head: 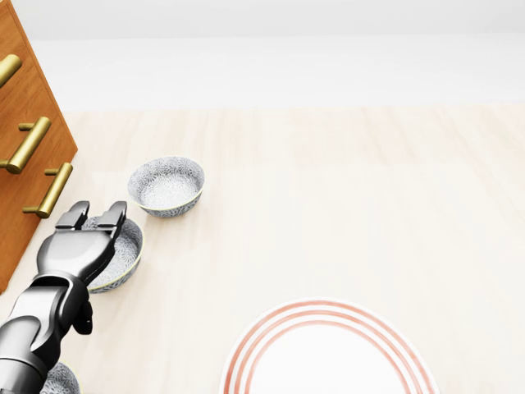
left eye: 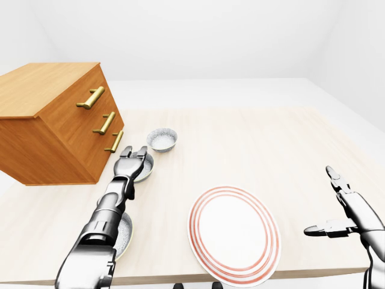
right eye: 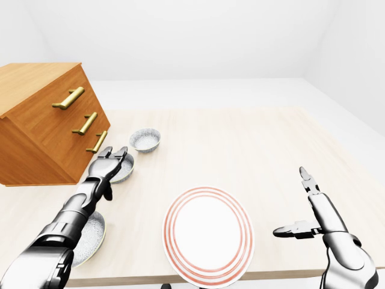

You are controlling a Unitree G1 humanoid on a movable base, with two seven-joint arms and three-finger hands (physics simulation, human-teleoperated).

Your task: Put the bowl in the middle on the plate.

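Note:
Three patterned grey bowls stand in a row at the table's left. The middle bowl [head: 121, 253] lies partly under my left hand [head: 92, 215], whose fingers are stretched out open over its left rim and not closed round it. The far bowl [head: 167, 185] sits above it in the head view. Low in the left-eye view, the near bowl [left eye: 122, 233] is half hidden by my forearm. The white plate [left eye: 234, 233] with red rings lies at the bottom centre. My right hand [right eye: 292, 201] hovers open and empty to the right of the plate.
A wooden dresser [left eye: 54, 120] with brass handles stands at the left, close beside the middle bowl. The table's near edge [left eye: 289, 274] runs just under the plate in the left-eye view. The light wooden tabletop [head: 369, 189] stretches to the right.

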